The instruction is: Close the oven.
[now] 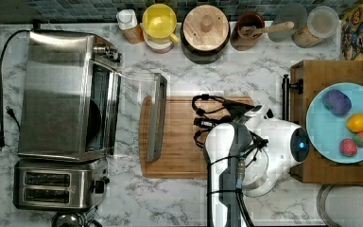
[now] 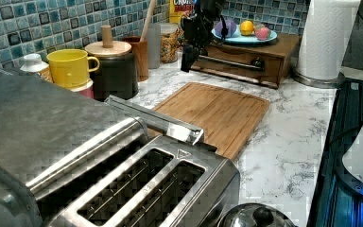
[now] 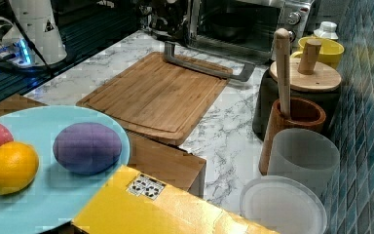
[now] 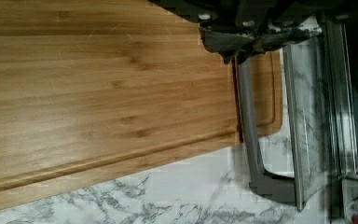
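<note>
My arm (image 1: pixel 227 156) reaches in from the top view's lower edge, wrist bent over the board (image 1: pixel 184 142). My gripper (image 4: pixel 235 55) hangs above the board, fingers together.

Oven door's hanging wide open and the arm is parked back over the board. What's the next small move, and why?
Probably bring the gripper low toward the oven until it reaches the door handle, ready to get under it and lift. The glass door lies flat open, its handle resting over the cutting board edge, and the gripper hangs apart from it above the board's far side.
</note>
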